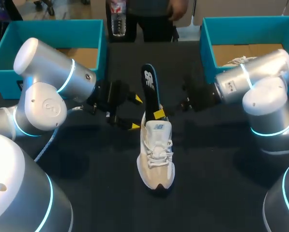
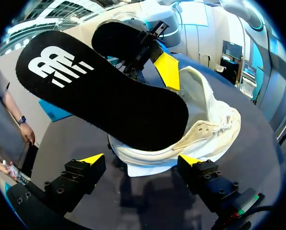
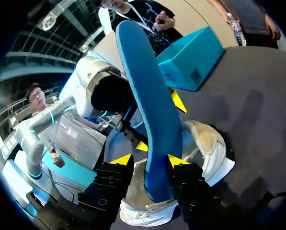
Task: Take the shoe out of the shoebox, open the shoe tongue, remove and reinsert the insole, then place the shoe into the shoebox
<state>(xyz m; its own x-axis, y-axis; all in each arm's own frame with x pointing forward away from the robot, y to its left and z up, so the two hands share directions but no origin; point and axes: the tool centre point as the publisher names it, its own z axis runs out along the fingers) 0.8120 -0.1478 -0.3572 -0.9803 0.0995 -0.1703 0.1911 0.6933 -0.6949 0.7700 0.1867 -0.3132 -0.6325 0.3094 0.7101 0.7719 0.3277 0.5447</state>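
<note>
One shoe, head view: white and beige shoe (image 1: 156, 157) lies on the black counter (image 1: 86, 159) near the middle, toe toward the robot, outside both boxes
Insole, head view: insole (image 1: 149, 84) rises out of the shoe's opening, lower end inside the shoe, upper end leaning away from the robot; black face with a white mark shows
Boxes, head view: teal left shoebox (image 1: 4, 72) at the far left, teal right shoebox (image 1: 207, 43) at the far right; a second shoe (image 1: 238, 61) shows inside the right one
Left end effector, head view: left end effector (image 1: 135, 112) sits just left of the insole's lower part, fingers spread, holding nothing
Right end effector, head view: right end effector (image 1: 161, 113) comes in from the right at the insole's lower part; one yellow tip shows against it
Left wrist view: the shoe lies ahead of the spread fingers, not touched by them; the insole's black face slants up over it; one yellow tip of the other arm shows beyond the insole
Right wrist view: the insole's blue underside stands between the two yellow tips, pinched across its width; the shoe lies under and ahead of them
</note>
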